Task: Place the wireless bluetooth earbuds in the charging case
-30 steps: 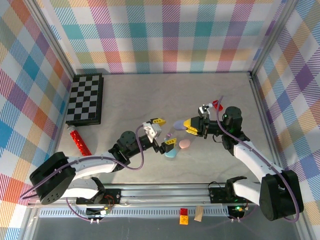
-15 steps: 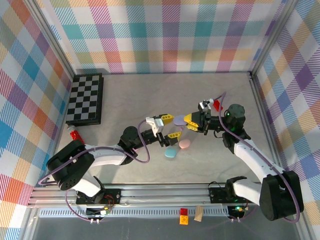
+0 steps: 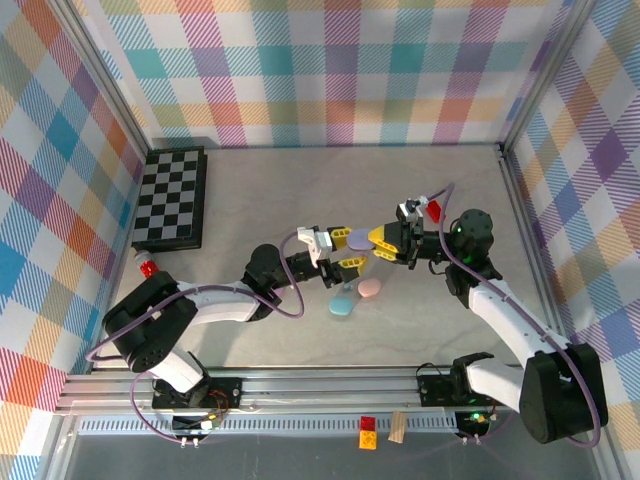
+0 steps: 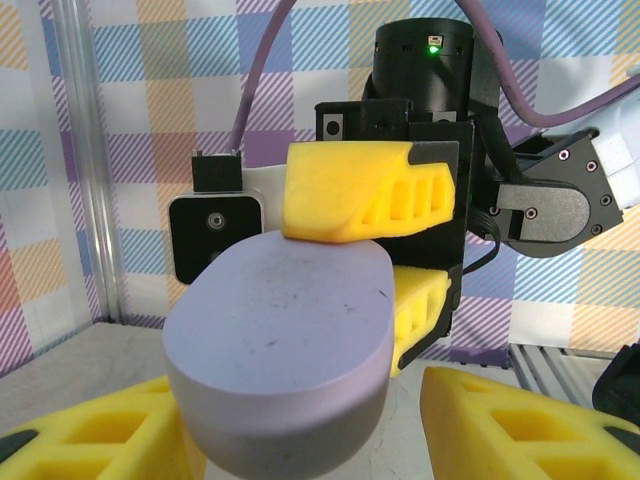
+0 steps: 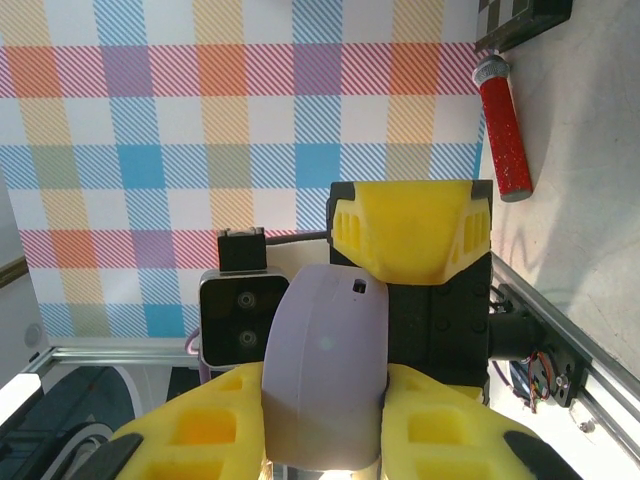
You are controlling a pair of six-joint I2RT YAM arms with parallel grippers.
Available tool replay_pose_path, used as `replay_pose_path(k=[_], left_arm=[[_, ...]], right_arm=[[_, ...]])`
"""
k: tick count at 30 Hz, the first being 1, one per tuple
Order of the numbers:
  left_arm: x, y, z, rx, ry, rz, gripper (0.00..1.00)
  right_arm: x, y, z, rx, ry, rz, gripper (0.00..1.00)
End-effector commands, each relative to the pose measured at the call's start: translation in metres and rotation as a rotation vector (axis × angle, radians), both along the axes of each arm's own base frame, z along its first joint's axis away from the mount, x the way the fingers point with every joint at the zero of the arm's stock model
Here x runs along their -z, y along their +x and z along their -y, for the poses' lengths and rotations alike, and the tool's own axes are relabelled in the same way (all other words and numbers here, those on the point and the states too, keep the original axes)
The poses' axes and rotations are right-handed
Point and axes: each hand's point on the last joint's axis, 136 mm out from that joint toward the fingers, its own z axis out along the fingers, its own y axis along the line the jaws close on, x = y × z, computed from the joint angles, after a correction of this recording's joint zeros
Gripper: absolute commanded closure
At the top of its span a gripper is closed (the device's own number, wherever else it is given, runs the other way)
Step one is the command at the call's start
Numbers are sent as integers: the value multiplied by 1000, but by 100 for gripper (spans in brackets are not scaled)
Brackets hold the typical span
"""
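Just on the near side of the lilac charging case [image 3: 359,240] a pink case [image 3: 370,288] and a pale blue case [image 3: 343,305] lie close together on the table. A small red block [image 3: 434,210] sits to its right behind the right arm, and a folded chessboard [image 3: 172,197] and a red glitter tube [image 5: 503,125] lie far to its left. The case hangs above the table, clamped flat between the right gripper [image 3: 380,244] fingers. The left gripper [image 3: 345,249] straddles its other end, jaws part open, with a gap on one side. It is a smooth, closed oval pebble, faintly scuffed, with a small notch at one end. The earbuds are too small to tell. The tabletop [image 3: 300,180] is pale grey, and the walls [image 3: 330,70] are pastel plaid.
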Motion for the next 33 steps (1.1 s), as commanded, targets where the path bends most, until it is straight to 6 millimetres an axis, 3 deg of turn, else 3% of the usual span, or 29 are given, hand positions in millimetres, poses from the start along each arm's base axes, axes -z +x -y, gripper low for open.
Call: replay_pose_path(k=[1, 18, 23, 33], left_arm=[[-25, -6, 1, 46, -64, 48, 46], [-31, -10, 3, 84, -73, 40, 54], [-28, -9, 5, 85, -70, 34, 52], [-27, -8, 6, 85, -67, 31, 51]], right_arm=[[-19, -5, 1, -8, 17, 90, 93], [-17, -6, 2, -8, 1, 99, 93], [-26, -6, 2, -1, 21, 121, 93], [-26, -7, 3, 5, 16, 128, 94]])
